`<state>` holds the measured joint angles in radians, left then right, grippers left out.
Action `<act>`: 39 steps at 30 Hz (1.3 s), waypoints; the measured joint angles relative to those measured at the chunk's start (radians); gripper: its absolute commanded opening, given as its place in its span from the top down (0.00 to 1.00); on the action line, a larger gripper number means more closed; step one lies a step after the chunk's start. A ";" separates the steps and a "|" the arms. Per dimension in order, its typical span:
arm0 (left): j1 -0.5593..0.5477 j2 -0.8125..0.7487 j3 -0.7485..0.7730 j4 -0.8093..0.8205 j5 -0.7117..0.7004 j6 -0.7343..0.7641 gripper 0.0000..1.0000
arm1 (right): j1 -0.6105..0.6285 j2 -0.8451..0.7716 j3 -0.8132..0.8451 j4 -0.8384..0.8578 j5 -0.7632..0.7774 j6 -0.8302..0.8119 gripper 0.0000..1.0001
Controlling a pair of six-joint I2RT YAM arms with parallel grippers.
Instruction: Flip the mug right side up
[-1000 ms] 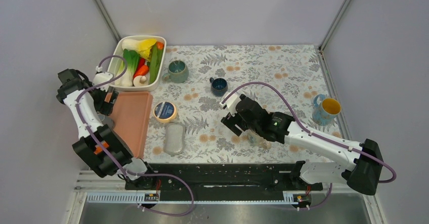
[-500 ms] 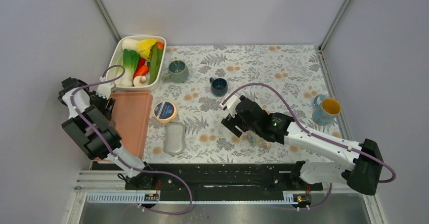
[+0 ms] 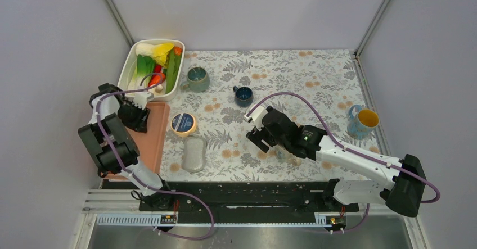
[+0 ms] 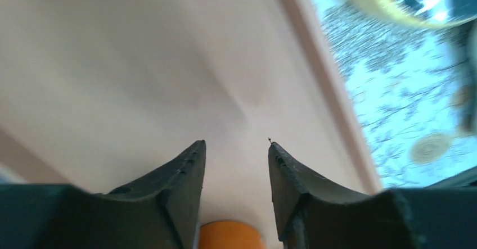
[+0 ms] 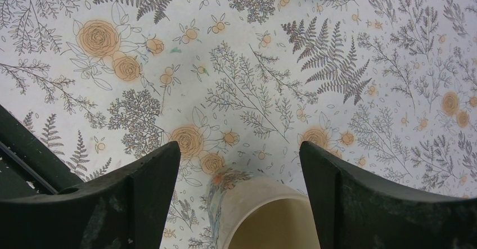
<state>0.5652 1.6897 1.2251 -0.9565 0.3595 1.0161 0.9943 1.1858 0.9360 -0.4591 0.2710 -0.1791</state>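
"Where is the mug?"

"Low in the right wrist view. The mug (image 5: 261,218) sits on the flowery tabletop (image 5: 253,63), between the right fingers (image 5: 140,198). Its open mouth shows, cream inside."

"Do they squeeze it?"

"No. They are spread wide, not pinching it."

"And the left fingers (image 4: 169,193)?"

"Apart too, holding nothing, over the pink tray (image 4: 140,63)."

"What is farther up?"

"A small blue cup (image 3: 243,95), a green cup (image 3: 197,79), and a white bin (image 3: 160,40) of vegetables at the upper left."
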 measured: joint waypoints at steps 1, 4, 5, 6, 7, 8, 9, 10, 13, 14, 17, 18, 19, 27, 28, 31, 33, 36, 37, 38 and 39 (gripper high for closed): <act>-0.022 0.000 -0.003 -0.006 0.008 -0.007 0.38 | 0.000 0.000 0.000 0.000 0.000 0.000 0.13; -0.043 -0.014 -0.003 -0.018 0.029 -0.038 0.21 | 0.000 0.000 0.000 0.000 0.000 0.000 0.13; -0.029 -0.029 -0.002 -0.018 0.029 -0.048 0.16 | 0.000 0.000 0.000 0.000 0.000 0.000 0.13; -0.011 -0.044 -0.001 -0.019 0.027 -0.053 0.12 | 0.000 0.000 -0.001 0.000 0.000 0.000 0.13; 0.016 -0.067 0.003 -0.020 0.024 -0.058 0.07 | 0.000 0.000 -0.003 0.000 0.000 0.000 0.13; 0.039 -0.085 0.008 -0.020 0.019 -0.057 0.03 | 0.000 0.000 -0.005 0.000 0.000 0.000 0.13; 0.069 -0.107 0.016 -0.020 0.011 -0.056 0.01 | 0.000 0.000 -0.007 0.000 0.000 0.000 0.13; 0.092 -0.127 0.024 -0.018 0.002 -0.051 0.01 | 0.000 0.000 -0.009 -0.001 -0.001 0.000 0.13; 0.153 -0.166 0.042 -0.011 -0.031 -0.043 0.01 | 0.000 0.007 -0.009 0.000 -0.001 0.000 0.13; 0.170 -0.175 0.046 -0.008 -0.038 -0.038 0.01 | 0.000 0.011 -0.009 0.000 -0.002 0.000 0.13; 0.191 -0.177 0.047 -0.007 -0.050 -0.025 0.01 | 0.000 0.029 -0.009 0.000 -0.003 0.000 0.13; 0.194 -0.176 0.046 -0.007 -0.053 -0.022 0.01 | 0.000 0.033 -0.009 -0.001 -0.003 0.000 0.13; 0.198 -0.176 0.044 -0.005 -0.054 -0.021 0.01 | 0.000 0.037 -0.009 -0.001 -0.003 0.000 0.13; 0.229 -0.158 -0.002 0.053 -0.096 -0.020 0.30 | 0.000 0.045 -0.009 0.000 -0.003 -0.007 0.13; 0.229 -0.153 -0.003 0.058 -0.096 -0.021 0.35 | 0.000 0.048 -0.009 0.000 -0.003 -0.007 0.13; 0.229 -0.131 -0.003 0.064 -0.094 -0.020 0.49 | 0.000 0.060 -0.009 0.000 -0.004 -0.007 0.13; 0.228 -0.121 -0.003 0.068 -0.089 -0.021 0.55 | 0.000 0.065 -0.009 0.000 -0.004 -0.007 0.13; 0.228 -0.119 -0.002 0.069 -0.079 -0.017 0.67 | 0.000 0.068 -0.009 -0.001 -0.004 -0.007 0.13; 0.228 -0.119 -0.002 0.069 -0.078 -0.016 0.71 | 0.000 0.068 -0.009 0.000 -0.004 -0.007 0.13; 0.228 -0.119 -0.002 0.068 -0.076 -0.013 0.74 | 0.000 0.068 -0.009 -0.001 -0.004 -0.007 0.13; 0.228 -0.119 -0.002 0.068 -0.070 -0.011 0.77 | 0.000 0.068 -0.009 -0.001 -0.004 -0.007 0.13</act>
<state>0.7933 1.5711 1.2236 -0.8886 0.2893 1.0054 0.9943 1.2537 0.9272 -0.4599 0.2672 -0.1864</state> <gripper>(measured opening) 0.528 0.867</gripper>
